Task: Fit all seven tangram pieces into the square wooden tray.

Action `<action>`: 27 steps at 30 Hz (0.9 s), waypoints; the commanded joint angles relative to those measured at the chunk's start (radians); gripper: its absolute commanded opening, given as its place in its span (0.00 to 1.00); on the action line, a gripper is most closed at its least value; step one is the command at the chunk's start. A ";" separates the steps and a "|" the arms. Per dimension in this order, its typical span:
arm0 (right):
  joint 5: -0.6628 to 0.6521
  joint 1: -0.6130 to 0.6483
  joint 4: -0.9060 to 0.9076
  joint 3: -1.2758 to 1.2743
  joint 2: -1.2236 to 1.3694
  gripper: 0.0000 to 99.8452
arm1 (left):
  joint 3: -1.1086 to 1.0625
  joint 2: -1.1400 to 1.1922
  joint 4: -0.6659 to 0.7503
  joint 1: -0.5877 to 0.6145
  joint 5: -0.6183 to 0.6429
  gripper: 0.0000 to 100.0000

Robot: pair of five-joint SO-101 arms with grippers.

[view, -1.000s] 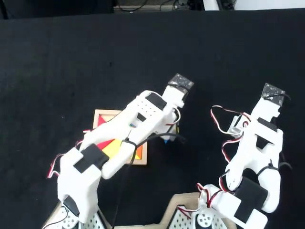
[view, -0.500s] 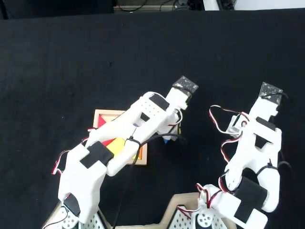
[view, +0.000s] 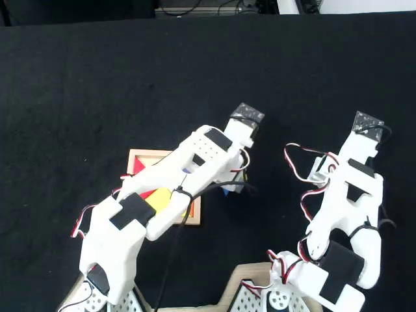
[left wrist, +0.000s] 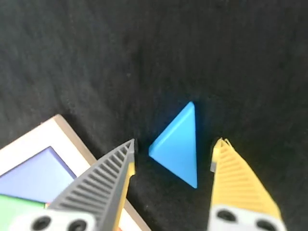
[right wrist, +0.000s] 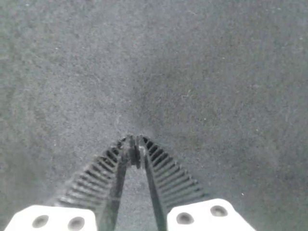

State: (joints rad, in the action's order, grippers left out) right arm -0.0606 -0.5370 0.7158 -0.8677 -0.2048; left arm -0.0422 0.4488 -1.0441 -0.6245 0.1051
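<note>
Left gripper [left wrist: 175, 143] hung spread, straddling the blue triangle [left wrist: 180, 147]. The piece lay flat on the table [left wrist: 144, 48], just beside the tray [left wrist: 65, 129]. It looked light, stiff and thin, so best pinched across opposite edges. Right gripper [right wrist: 134, 144] sat pressed together, holding nothing.

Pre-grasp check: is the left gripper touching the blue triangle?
Apart. The left wrist view shows black cloth between the blue triangle and each finger of the open left gripper, which straddles it.

Overhead, close wrist views; tray [view: 144, 153] shared
</note>
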 commanded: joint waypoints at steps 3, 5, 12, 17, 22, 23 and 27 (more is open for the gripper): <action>-0.009 0.014 -0.020 0.041 0.007 0.01 | 0.038 -0.006 0.012 -0.008 0.008 0.25; -0.009 0.014 -0.020 0.041 0.007 0.01 | 0.036 -0.006 0.009 -0.008 0.009 0.25; -0.009 0.014 -0.020 0.041 0.007 0.01 | 0.038 -0.006 0.015 -0.012 0.009 0.14; -0.009 0.014 -0.018 0.041 0.007 0.01 | 0.038 -0.005 0.011 -0.019 0.009 0.08; -0.009 0.014 -0.018 0.041 0.007 0.01 | 0.038 -0.005 0.011 -0.019 0.009 0.08; -0.009 0.014 -0.020 0.041 0.007 0.01 | 0.038 -0.005 0.011 -0.019 0.009 0.08; -0.009 0.014 -0.020 0.041 0.007 0.01 | 0.047 -0.018 0.009 -0.021 0.002 0.08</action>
State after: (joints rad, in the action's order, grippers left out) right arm -0.0606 -0.5370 0.7158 -0.8677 -0.2048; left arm -0.0422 0.4488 -1.0411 -0.6352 0.1066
